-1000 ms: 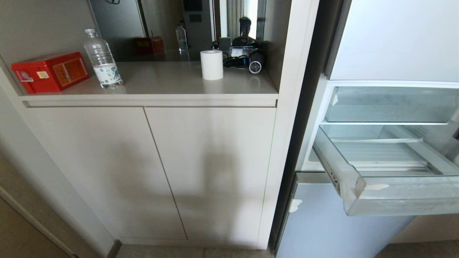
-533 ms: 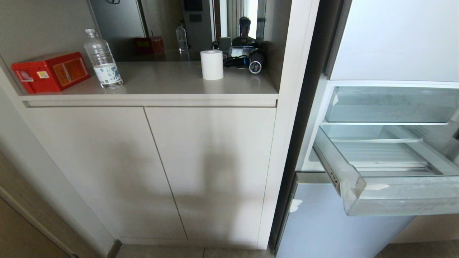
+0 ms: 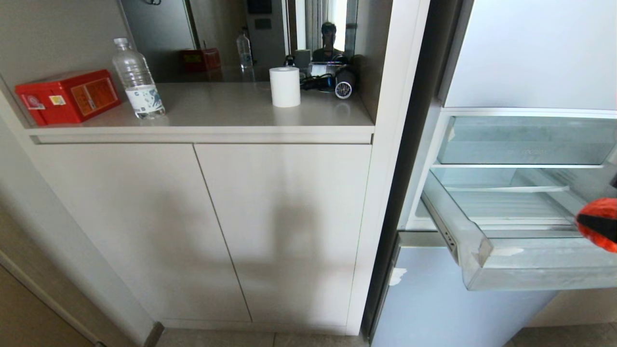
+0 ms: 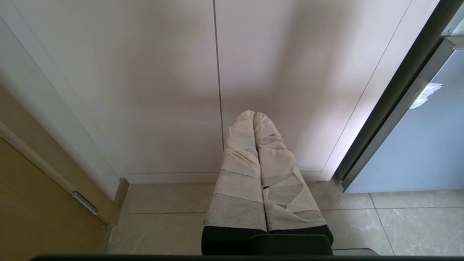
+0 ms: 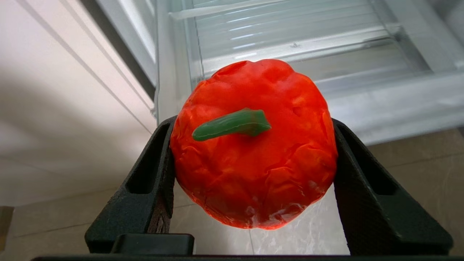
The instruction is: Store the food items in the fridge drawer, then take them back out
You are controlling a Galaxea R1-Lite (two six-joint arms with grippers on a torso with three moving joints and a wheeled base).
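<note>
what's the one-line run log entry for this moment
right gripper: shut on red pepper, near open fridge drawer | left gripper: shut, parked by cabinet | drawer: no food visible

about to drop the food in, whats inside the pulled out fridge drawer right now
Only the ribbed clear floor of the fridge drawer shows, with no food on it. Its right end is cut off from view, partly behind the red food item in the right hand.

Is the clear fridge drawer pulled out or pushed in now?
Pulled out. The fridge drawer juts past the fridge front, its ribbed floor exposed and empty, in head and right wrist views.
</note>
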